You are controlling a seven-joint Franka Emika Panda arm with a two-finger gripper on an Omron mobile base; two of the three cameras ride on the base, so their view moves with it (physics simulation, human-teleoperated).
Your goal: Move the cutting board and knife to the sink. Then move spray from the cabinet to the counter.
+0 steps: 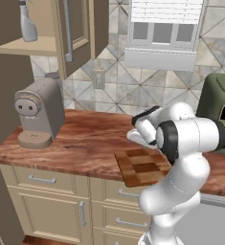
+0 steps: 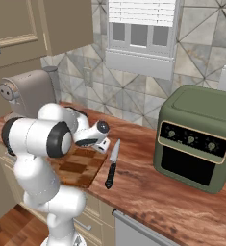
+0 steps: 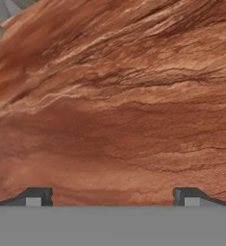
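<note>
Wide-spread, the claw (image 3: 112, 197) holds nothing; its two dark fingertips (image 3: 35, 197) stand far apart at six o'clock of the hand view, looking down on bare reddish counter (image 3: 114, 96) grain. In the right base view the hand hovers just over the far edge of the cutting board (image 2: 76, 167), around nine o'clock of the knife (image 2: 112, 166); that knife lies flat on the counter just beside the board's right edge, blade towards twelve o'clock, black handle towards six. From the left base view the board (image 1: 140, 166) sits at the front lip of the counter, partly hidden by the arm. The spray (image 1: 28, 24) stands on the shelf of the open cabinet (image 1: 28, 45) at eleven o'clock, above the coffee machine (image 1: 37, 112); a green oven (image 2: 196, 137) sits at three o'clock in the right base view.

Neither board nor knife looks moved yet, so the step in hand appears to be the first pickup (which of the two, I cannot tell). To do it well: bring the target between the fingertips before descending, since only bare wood lies under them now; for the knife, straddle the handle across its width; for the board, take an edge overhanging the counter lip; close only once seated low.
</note>
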